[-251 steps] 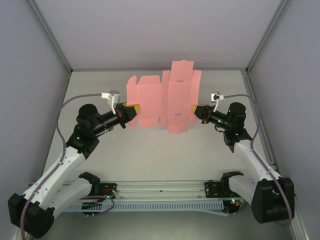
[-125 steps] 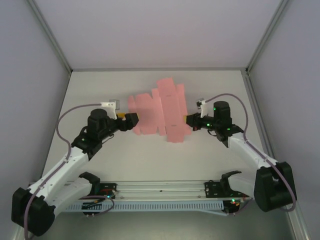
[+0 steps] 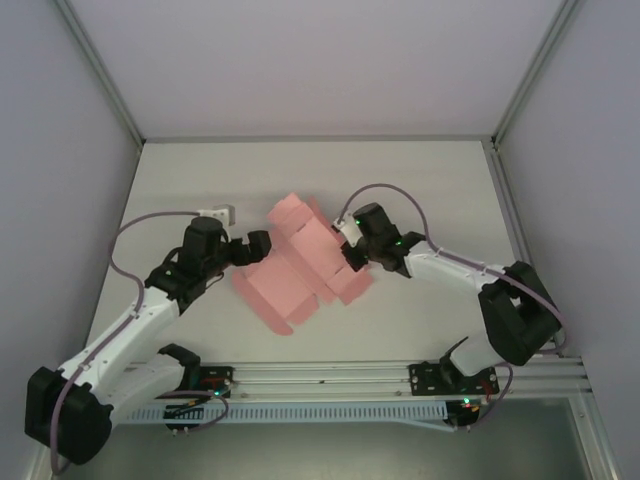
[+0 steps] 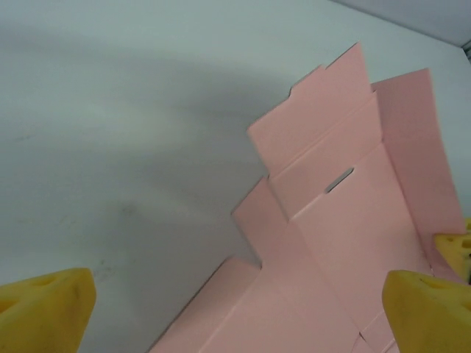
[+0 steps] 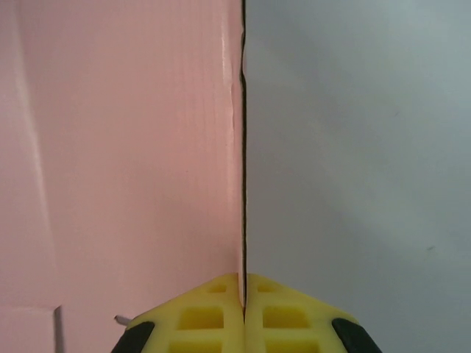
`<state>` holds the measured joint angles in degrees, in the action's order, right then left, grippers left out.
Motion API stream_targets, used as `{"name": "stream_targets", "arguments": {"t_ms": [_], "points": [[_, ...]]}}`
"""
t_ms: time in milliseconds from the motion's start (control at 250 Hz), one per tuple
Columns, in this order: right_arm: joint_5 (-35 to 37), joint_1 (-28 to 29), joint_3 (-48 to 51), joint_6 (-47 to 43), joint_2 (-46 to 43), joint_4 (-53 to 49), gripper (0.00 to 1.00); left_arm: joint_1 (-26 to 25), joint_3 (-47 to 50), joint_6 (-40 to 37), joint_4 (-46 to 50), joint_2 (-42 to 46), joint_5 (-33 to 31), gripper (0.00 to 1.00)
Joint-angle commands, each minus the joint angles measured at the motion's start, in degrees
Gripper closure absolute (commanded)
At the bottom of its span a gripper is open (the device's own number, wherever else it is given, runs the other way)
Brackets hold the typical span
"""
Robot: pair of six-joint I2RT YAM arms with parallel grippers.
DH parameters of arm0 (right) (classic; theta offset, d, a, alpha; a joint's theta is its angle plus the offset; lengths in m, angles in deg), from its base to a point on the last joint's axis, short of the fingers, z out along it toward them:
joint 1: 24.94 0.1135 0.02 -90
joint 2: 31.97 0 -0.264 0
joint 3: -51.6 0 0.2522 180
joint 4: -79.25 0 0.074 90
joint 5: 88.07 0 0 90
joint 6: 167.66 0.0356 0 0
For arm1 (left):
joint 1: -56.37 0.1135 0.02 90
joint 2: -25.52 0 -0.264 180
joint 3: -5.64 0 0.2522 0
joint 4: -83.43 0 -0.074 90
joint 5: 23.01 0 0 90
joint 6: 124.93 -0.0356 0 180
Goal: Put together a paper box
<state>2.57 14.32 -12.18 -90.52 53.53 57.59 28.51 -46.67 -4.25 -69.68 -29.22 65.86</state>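
1. The paper box (image 3: 300, 265) is an open pink cut-out sheet, set diagonally over the middle of the table (image 3: 450, 190) between the two arms. Its flaps and tabs spread outward, and the left wrist view shows a small slot (image 4: 339, 179) cut in one panel.
2. No panel appears folded up and no tab tucked in, so assembly looks barely started. Folding the walls, closing the flaps and locking the tabs all seem left to do.
3. The right end effector (image 3: 348, 255) has its yellow pads pressed together on the sheet's right edge, with the card seen edge-on between them in its wrist view (image 5: 243, 283).
4. The left end effector (image 3: 258, 245) sits at the sheet's left side with its pads wide apart, gripping nothing; the sheet (image 4: 346, 243) lies beyond the gap.
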Motion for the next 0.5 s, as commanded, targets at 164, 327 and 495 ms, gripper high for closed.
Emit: {"name": "stream_targets", "arguments": {"t_ms": [164, 327, 495], "points": [[17.3, 5.0, 3.1, -20.2, 0.5, 13.7, 1.00, 0.2, -6.9, -2.4, 1.4, -4.2, -6.9, 0.00], [10.4, 5.5, 1.8, -22.3, -0.1, 9.6, 1.00, 0.3, -14.2, -6.6, 2.2, -9.0, -10.5, 0.00], [7.9, 5.5, -0.2, -23.1, 0.1, 4.9, 1.00, 0.3, -20.2, -31.6, -2.3, -14.7, 10.5, 0.00]]}}
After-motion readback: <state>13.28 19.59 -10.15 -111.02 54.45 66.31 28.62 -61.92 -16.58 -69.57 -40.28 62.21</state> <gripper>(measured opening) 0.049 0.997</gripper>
